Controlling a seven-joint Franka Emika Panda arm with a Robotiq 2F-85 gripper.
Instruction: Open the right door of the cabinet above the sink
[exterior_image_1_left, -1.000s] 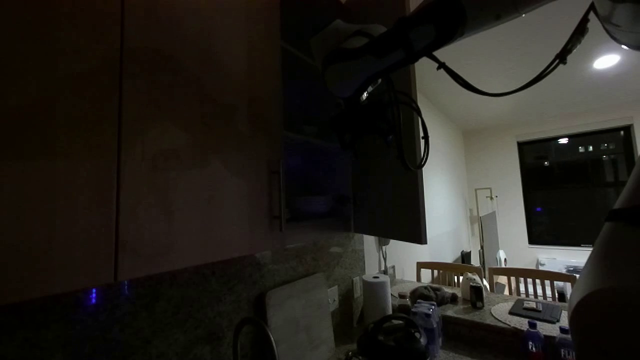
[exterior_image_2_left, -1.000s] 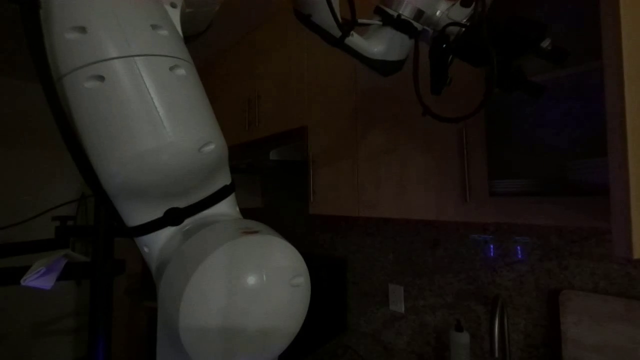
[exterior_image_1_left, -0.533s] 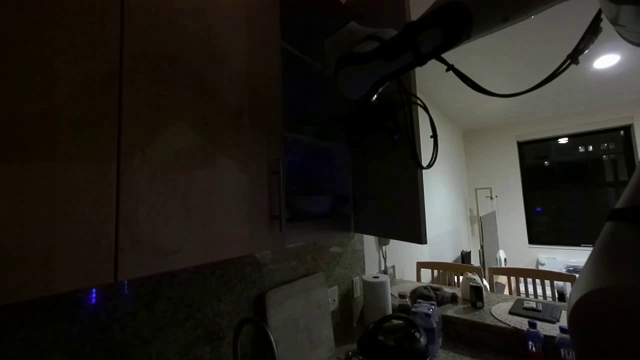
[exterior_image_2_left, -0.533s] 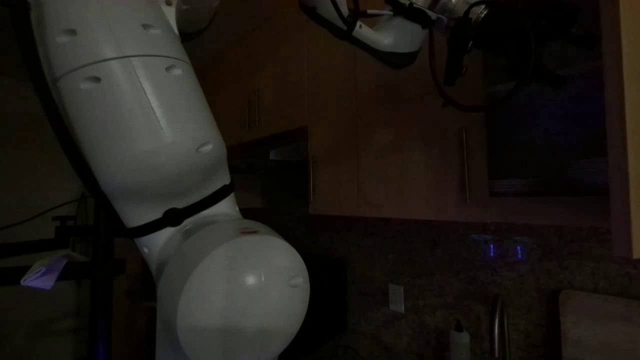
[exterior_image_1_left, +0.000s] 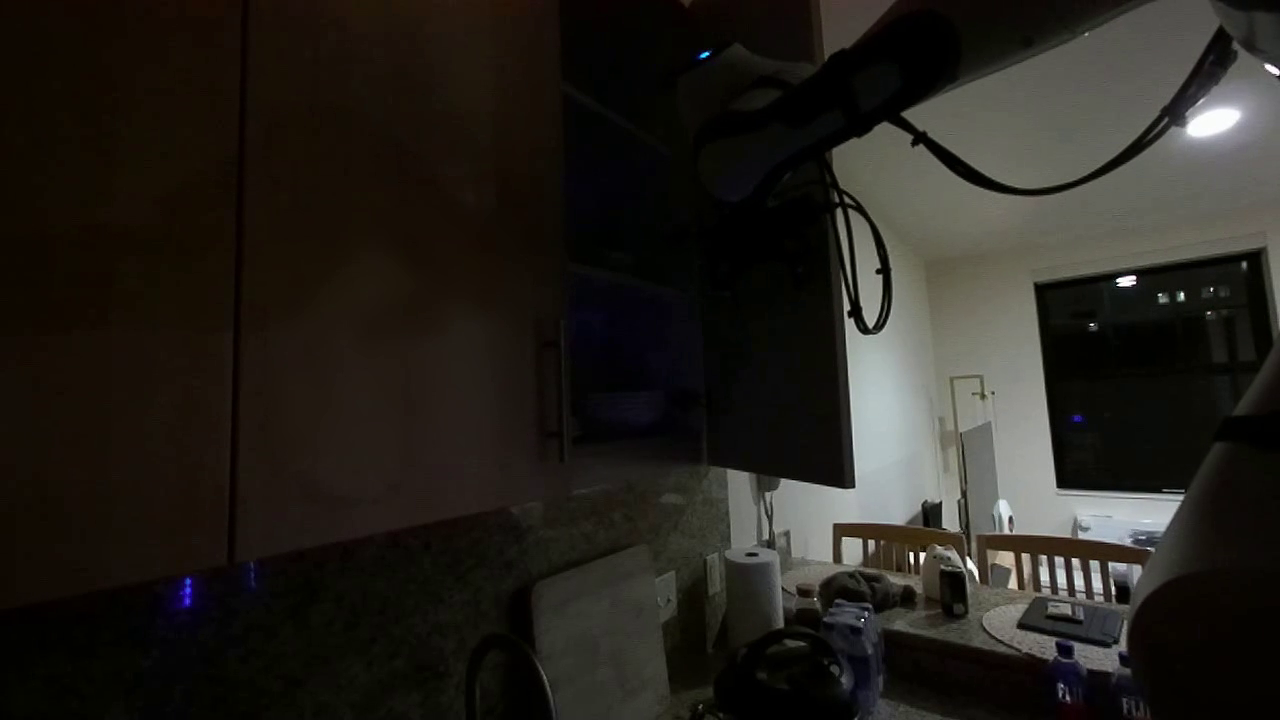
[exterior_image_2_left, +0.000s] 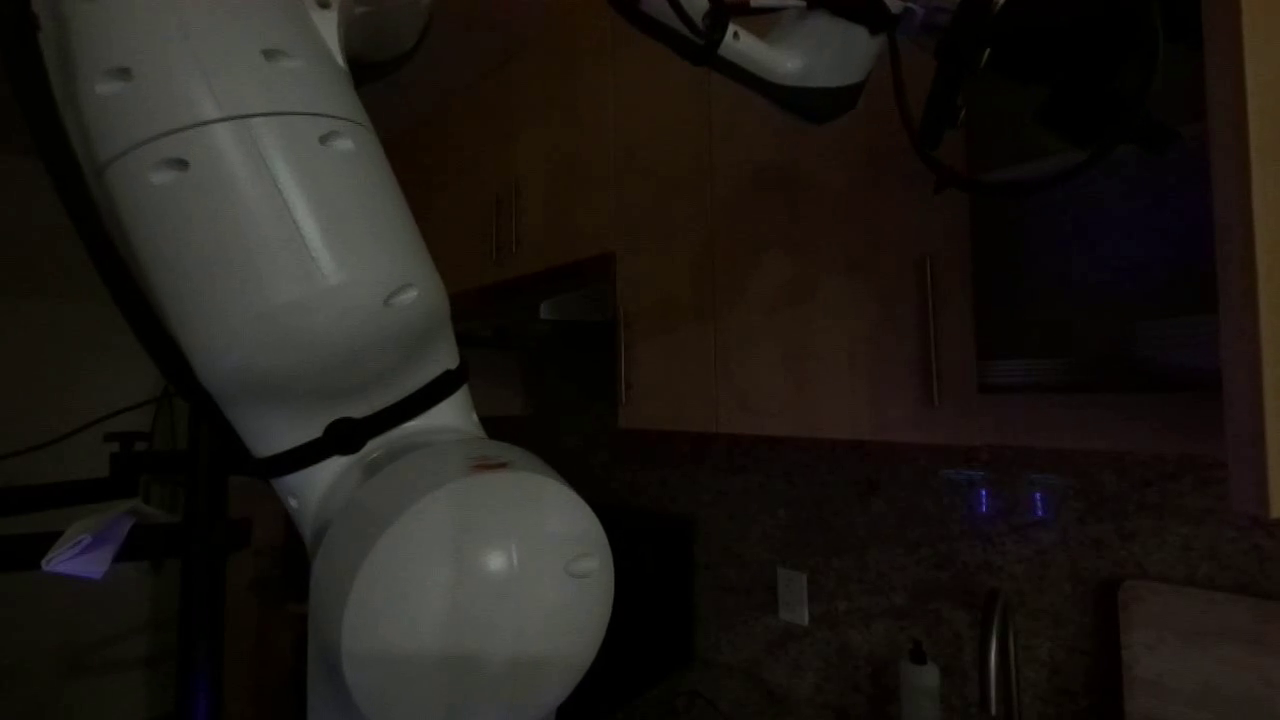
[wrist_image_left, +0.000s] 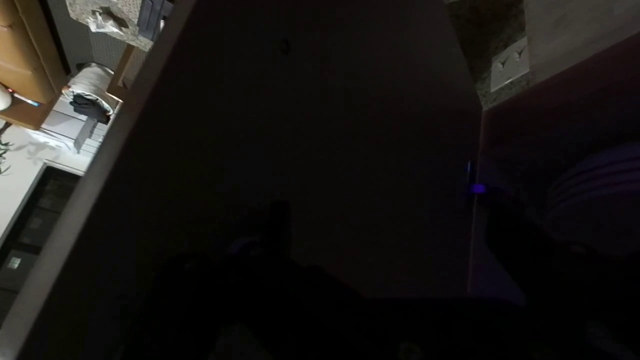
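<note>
The cabinet's right door (exterior_image_1_left: 785, 410) stands swung outward; its inner face fills the middle of the wrist view, with a small dark spot (wrist_image_left: 285, 46) on it. Its handle is hidden. Beside it is the cabinet's dark shelved interior (exterior_image_1_left: 625, 340), with stacked dishes (exterior_image_2_left: 1025, 373). The wider door (exterior_image_2_left: 820, 320) is closed, its bar handle (exterior_image_2_left: 932, 330) at the seam. My gripper (wrist_image_left: 377, 207) faces the right door's inner face, fingers (wrist_image_left: 279, 225) wide apart with nothing seen between them. In both exterior views it is a dark silhouette; whether it touches the door I cannot tell.
Below the cabinet are a faucet (exterior_image_2_left: 998, 650), a soap bottle (exterior_image_2_left: 920, 685) and a leaning board (exterior_image_1_left: 600, 630). A paper towel roll (exterior_image_1_left: 754, 595) and water bottles (exterior_image_1_left: 855, 650) stand further along. A cable loop (exterior_image_1_left: 875, 280) hangs from the wrist. The scene is very dark.
The arm and gripper have moved right in both exterior views, across the cabinet interior toward the swung-out right door. The door itself has not visibly moved.
</note>
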